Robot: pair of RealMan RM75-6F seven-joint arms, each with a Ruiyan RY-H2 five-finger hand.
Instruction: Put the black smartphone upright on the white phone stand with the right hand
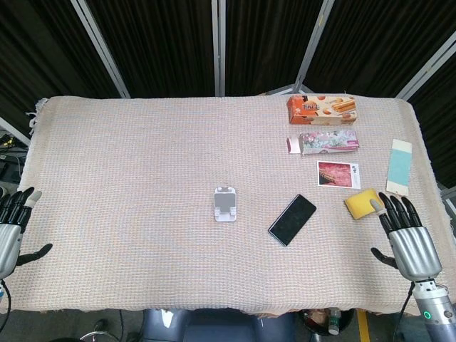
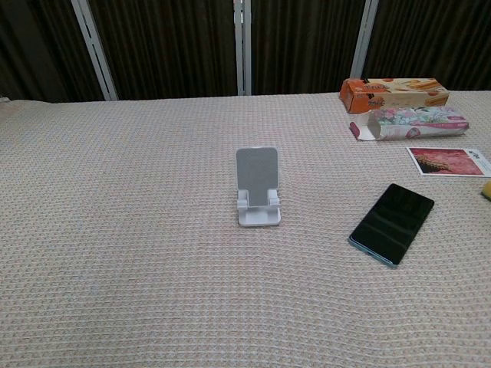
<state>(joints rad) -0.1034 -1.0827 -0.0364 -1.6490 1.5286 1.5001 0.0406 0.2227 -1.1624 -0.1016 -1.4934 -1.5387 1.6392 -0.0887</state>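
Observation:
The black smartphone [image 1: 292,219] [image 2: 392,223] lies flat and slanted on the woven cloth, right of centre. The white phone stand [image 1: 226,204] [image 2: 257,186] sits upright near the middle, to the phone's left, with nothing on it. My right hand [image 1: 406,235] is at the lower right edge of the table, fingers spread and holding nothing, well right of the phone. At the far left edge my left hand [image 1: 13,224] is also spread and holds nothing. Neither hand appears in the chest view.
A yellow sponge [image 1: 361,204] lies just ahead of the right hand. Behind it are a photo card [image 1: 338,174], a floral box [image 1: 328,142], an orange snack box [image 1: 321,108] and a pale teal strip [image 1: 400,165].

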